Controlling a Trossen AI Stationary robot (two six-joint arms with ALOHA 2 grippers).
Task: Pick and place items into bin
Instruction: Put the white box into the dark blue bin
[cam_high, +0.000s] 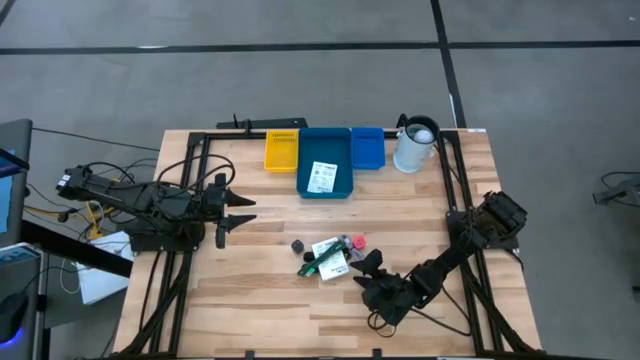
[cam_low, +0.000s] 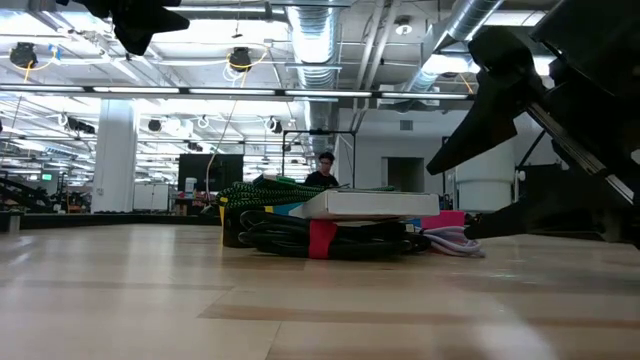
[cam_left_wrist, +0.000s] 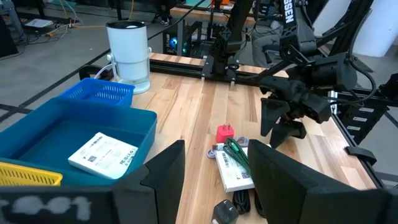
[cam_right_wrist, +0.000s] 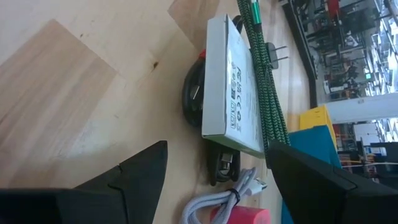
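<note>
Right wrist view, white box, print unreadable

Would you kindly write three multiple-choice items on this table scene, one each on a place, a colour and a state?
1. Where does the white packet lie?
A. in the large blue bin
B. in the yellow tray
C. beside the white jug

2. What colour is the braided cable across the white box?
A. orange
B. green
C. grey

3. How does the right gripper stand?
A. shut on the box
B. jaws open beside the pile
C. inside the bin

Answers: 1 A, the high view shows it on the bin's floor. 2 B, the right wrist view shows green braid. 3 B, its jaws frame the box without touching.
</note>
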